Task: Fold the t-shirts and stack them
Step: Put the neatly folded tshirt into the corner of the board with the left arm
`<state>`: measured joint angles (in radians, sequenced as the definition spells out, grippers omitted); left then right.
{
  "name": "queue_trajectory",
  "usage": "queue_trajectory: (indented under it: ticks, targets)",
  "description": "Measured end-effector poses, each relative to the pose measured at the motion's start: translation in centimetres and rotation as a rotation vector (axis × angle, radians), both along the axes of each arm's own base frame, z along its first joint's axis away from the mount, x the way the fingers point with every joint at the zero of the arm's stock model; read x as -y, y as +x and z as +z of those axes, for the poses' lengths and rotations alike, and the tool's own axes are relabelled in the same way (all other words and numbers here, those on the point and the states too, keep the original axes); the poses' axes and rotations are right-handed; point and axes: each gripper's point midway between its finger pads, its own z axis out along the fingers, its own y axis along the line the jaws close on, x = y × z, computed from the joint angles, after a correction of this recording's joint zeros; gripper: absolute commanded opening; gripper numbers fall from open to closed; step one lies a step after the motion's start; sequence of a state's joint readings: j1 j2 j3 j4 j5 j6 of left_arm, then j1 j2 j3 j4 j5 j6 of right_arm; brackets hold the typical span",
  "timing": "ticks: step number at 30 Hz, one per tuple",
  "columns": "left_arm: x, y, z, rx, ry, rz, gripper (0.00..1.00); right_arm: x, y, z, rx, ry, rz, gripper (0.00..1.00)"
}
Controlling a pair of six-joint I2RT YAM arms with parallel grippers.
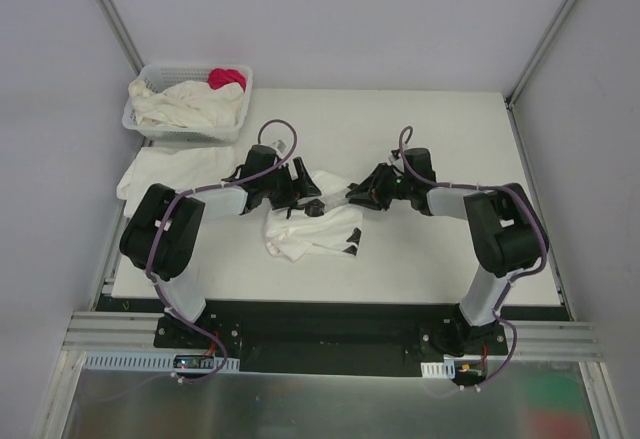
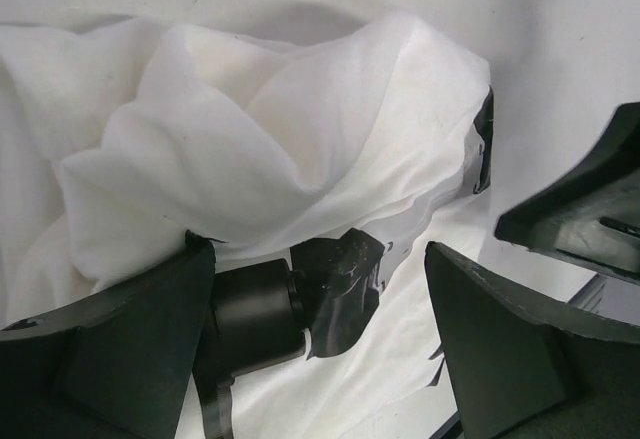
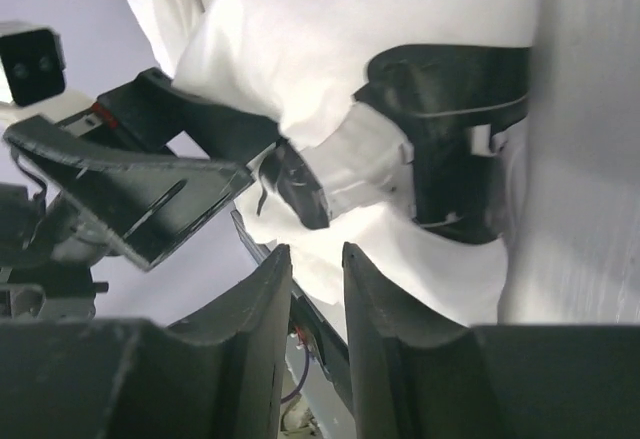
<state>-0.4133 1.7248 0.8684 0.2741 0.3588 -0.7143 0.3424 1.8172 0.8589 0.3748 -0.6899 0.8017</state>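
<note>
Shirt [image 1: 310,231] lies bunched right under my pincers, barely folded: left pincer [image 2: 315,259] wide apart over it, right pincer [image 3: 317,259] slightly apart, clamping nothing. Left of my left pincer a second shirt [image 1: 150,174] lies flat; beyond it more shirts [image 1: 190,109] fill the basket [image 1: 135,124], so most work remains, I judge.

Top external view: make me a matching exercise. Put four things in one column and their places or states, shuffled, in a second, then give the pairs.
Things:
1. lattice basket
2. pink-red cloth
3. crumpled t-shirt
4. left claw

Places or states:
A. bunched in the middle of the table
B. at the far left corner
C. inside the basket, on top
D. jaws wide apart

Pairs: 1-B, 2-C, 3-A, 4-D
</note>
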Motion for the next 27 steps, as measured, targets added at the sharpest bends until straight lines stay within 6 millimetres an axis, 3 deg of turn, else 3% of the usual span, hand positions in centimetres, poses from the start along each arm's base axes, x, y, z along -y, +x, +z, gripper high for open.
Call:
queue_trajectory:
  ticks: [6, 17, 22, 27]
  targets:
    - [-1.0, 0.5, 0.2, 0.012, 0.044, 0.034, 0.86, 1.7, 0.0, 2.4, 0.084, -0.019, 0.004, 0.35]
    - [-3.4, 1.8, 1.9, 0.073, 0.092, 0.102, 0.86, 5.4, -2.1, -1.6, -0.021, -0.099, -0.052, 0.39]
    - [-3.9, 1.8, 1.6, 0.066, 0.11, 0.114, 0.86, 5.6, -2.1, -1.8, -0.021, -0.108, -0.057, 0.39]
    - [-4.0, 1.9, 2.9, 0.108, 0.11, 0.106, 0.86, 5.4, -1.3, -1.0, 0.002, -0.112, -0.049, 0.29]
